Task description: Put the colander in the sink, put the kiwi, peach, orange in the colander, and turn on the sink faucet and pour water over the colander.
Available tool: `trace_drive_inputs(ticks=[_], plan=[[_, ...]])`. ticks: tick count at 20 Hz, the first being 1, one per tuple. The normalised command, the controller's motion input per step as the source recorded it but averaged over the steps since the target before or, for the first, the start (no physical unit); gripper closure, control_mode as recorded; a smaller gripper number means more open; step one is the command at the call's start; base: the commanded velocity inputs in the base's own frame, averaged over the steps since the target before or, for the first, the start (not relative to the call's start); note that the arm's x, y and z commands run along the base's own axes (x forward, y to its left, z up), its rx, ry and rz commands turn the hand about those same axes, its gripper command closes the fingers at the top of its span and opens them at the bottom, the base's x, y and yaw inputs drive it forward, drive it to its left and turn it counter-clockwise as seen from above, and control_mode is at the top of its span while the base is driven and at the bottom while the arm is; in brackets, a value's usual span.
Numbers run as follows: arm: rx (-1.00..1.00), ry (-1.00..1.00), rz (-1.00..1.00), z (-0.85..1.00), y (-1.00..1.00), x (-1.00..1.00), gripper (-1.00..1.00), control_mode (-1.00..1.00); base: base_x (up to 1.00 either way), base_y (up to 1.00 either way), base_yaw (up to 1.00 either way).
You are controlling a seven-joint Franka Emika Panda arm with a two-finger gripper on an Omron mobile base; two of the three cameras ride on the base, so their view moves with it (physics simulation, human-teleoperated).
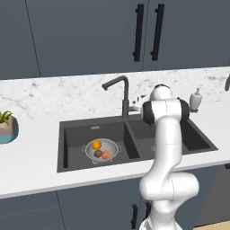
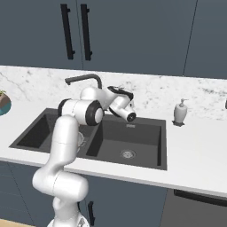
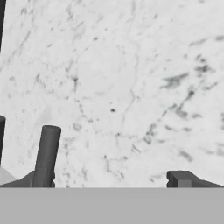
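Note:
The silvery colander (image 1: 102,150) sits in the left basin of the dark sink (image 1: 72,134). In it lie the orange (image 1: 96,144), the brown kiwi (image 1: 98,153) and the pinkish peach (image 1: 106,155). The tall dark sink faucet (image 1: 122,92) stands behind the divider, its spout bent to the left. No water shows at the spout. My gripper (image 3: 105,181) is open and empty, and it points at the marble backsplash. In the hand view the faucet's small lever (image 3: 46,153) rises just inside the left fingertip. In the left base view my own arm covers the hand.
A white soap dispenser (image 1: 195,99) stands on the counter right of the sink. A teal plant pot (image 1: 6,129) sits at the far left. Dark cabinet doors with black handles (image 1: 138,32) hang above. The right basin (image 2: 133,137) holds nothing.

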Motion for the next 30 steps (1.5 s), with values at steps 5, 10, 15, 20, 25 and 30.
trace_drive_inputs(ticks=[5, 10, 15, 20, 25, 30], plan=[[0.0, 0.0, 0.0, -0.1, 0.0, 0.47, -1.0, -1.0, 0.0, 0.0, 0.0], [0.0, 0.0, 0.0, -0.16, 0.0, 0.38, -1.0, -1.0, 0.0, 0.0, 0.0], [0.0, 0.0, 0.0, -0.03, 0.07, 0.12, -1.0, -1.0, 0.0, 0.0, 0.0], [0.0, 0.0, 0.0, 0.0, 0.12, 0.08, -1.0, -1.0, 0.0, 0.0, 0.0], [0.0, 0.0, 0.0, 0.0, 0.02, 0.3, 1.0, -1.0, 0.0, 0.0, 0.0], [0.0, 0.0, -0.01, -0.03, -0.14, 0.39, 1.0, -1.0, 0.0, 0.0, 0.0]])
